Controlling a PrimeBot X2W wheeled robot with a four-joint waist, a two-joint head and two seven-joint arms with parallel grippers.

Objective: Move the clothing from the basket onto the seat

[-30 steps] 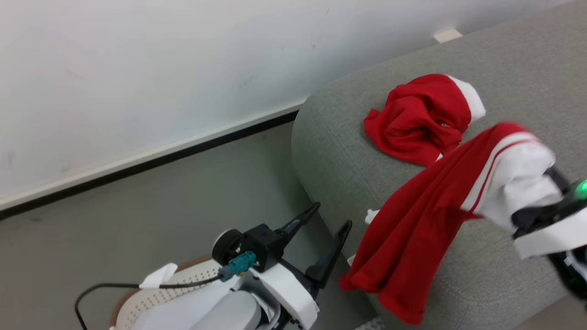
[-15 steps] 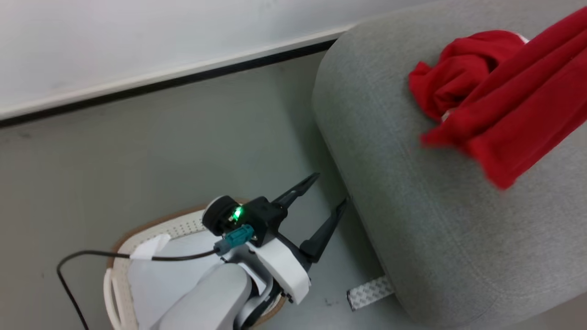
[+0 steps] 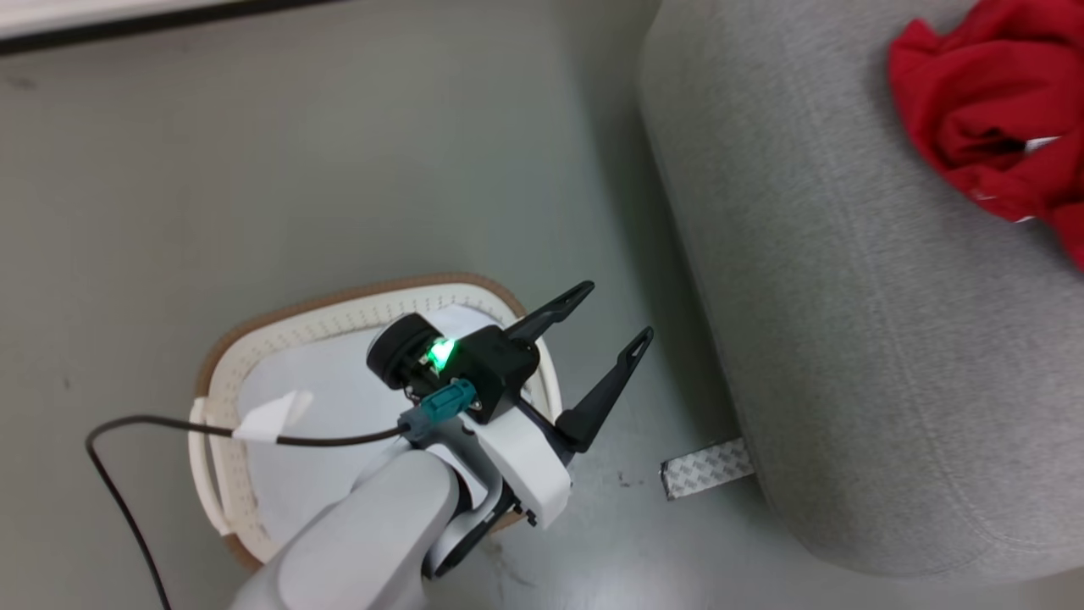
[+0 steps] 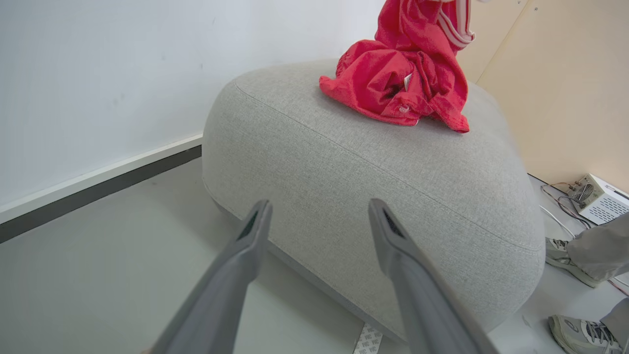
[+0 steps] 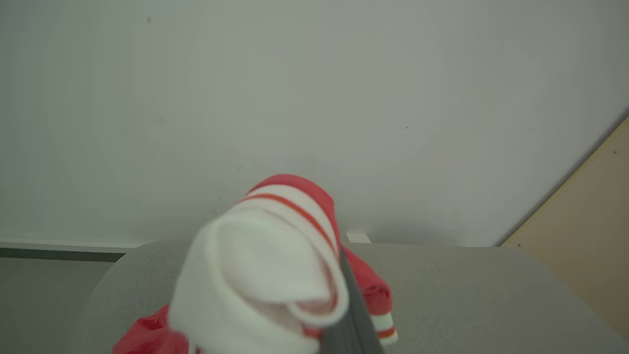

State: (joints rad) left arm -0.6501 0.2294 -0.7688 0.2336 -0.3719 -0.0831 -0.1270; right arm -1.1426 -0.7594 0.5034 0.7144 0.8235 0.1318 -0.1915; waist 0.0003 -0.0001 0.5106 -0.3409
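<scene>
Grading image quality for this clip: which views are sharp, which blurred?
Head view: sharp, evenly lit, green lamp glowing by the left gripper. Left wrist view: large light grey woven-fabric seat crisp, own fingers soft. Right wrist view: white-panelled red fabric garment out of focus near the lens.

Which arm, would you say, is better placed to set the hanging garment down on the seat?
Right: the right gripper holds the red-and-white garment over the seat; the left gripper hangs open near the basket.
</scene>
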